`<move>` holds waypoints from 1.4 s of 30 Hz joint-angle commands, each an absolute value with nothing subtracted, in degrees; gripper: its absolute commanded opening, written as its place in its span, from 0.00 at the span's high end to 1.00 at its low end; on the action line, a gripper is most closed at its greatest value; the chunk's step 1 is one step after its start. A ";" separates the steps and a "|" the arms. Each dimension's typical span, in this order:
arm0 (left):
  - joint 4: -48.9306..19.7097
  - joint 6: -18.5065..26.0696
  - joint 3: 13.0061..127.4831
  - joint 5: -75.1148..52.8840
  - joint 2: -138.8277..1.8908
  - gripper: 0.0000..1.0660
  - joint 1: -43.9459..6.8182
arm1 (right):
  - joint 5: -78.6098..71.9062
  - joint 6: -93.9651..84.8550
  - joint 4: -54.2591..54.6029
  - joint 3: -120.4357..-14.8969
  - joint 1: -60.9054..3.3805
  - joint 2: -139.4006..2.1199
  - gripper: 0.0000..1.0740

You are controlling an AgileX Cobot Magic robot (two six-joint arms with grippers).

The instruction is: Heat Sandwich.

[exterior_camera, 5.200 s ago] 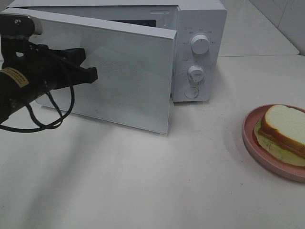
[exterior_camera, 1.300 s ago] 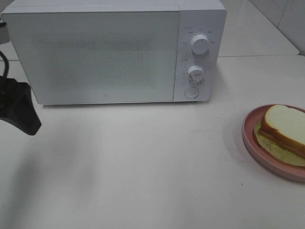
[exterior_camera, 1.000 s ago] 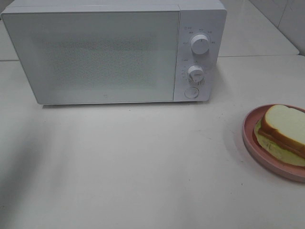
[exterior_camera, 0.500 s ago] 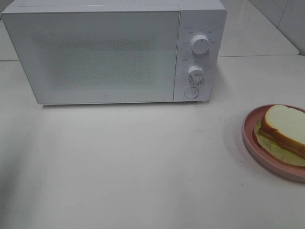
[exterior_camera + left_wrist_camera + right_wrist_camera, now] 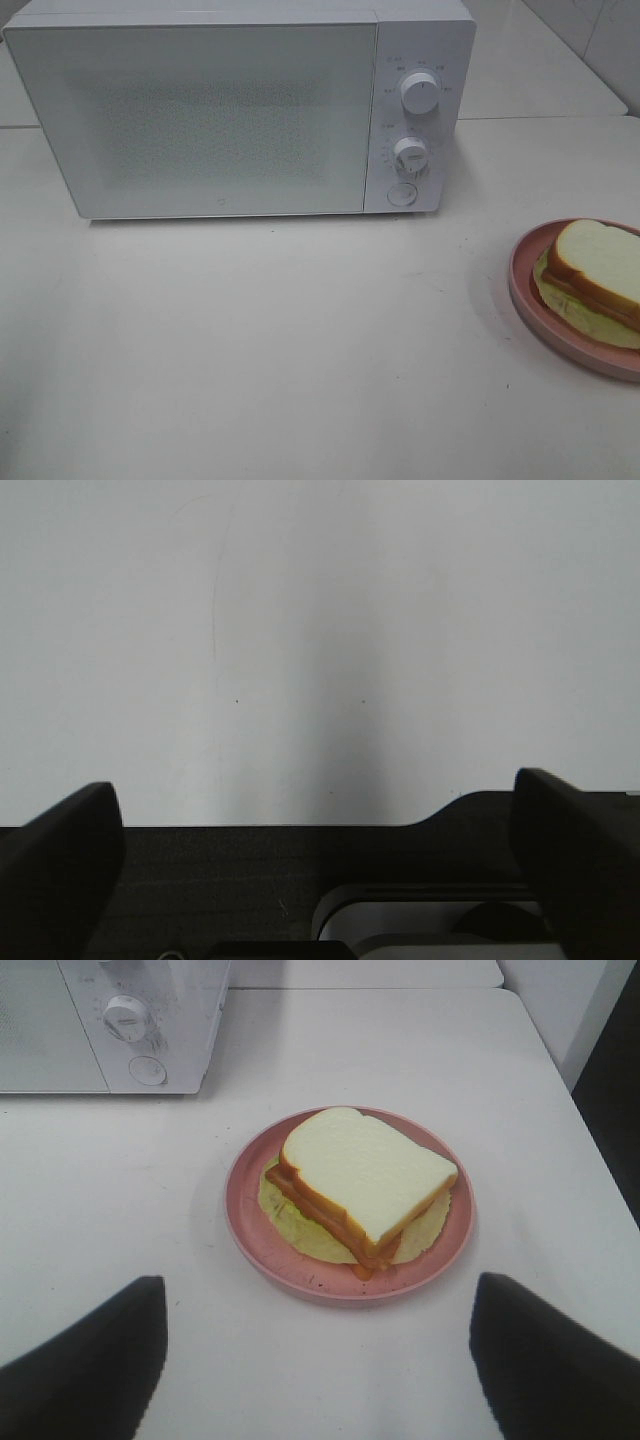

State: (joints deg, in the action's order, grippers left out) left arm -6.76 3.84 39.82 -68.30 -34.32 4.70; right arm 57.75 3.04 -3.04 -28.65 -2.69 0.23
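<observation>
Sandwich (image 5: 362,1182) on plate (image 5: 246,1207), centre frame, microwave (image 5: 240,110) door closed. Right gripper (image 5: 318,1345) apart, empty; left gripper (image 5: 320,820) apart (bare table). Leave plate in place, keep arms back.

One microwave (image 5: 220,115), two knobs (image 5: 421,92), one sandwich (image 5: 362,1182), one pink plate (image 5: 300,1270)

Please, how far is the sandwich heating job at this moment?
Done: the open door has been closed; the sandwich lies on the pink plate, outside the microwave, whose door is shut. In hand: nothing; the right gripper hangs before the plate, jaws open and empty, the left gripper open over bare table. Left: nothing more.
</observation>
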 commanded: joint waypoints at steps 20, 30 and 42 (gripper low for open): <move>-6.59 3.38 29.51 -61.54 -6.47 0.08 4.87 | 56.95 2.35 -2.98 -28.59 -2.29 1.78 0.30; -6.70 3.32 29.51 -61.54 1.32 0.08 4.87 | 56.95 2.35 -2.98 -28.59 -2.29 1.78 0.30; -6.65 3.32 29.51 -61.54 1.60 0.08 4.87 | 56.95 2.35 -2.92 -28.59 -2.29 1.55 0.30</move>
State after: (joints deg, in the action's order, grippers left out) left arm -6.47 3.78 29.56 -62.17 0.23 4.70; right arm 57.75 3.04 -3.04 -28.65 -2.69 0.23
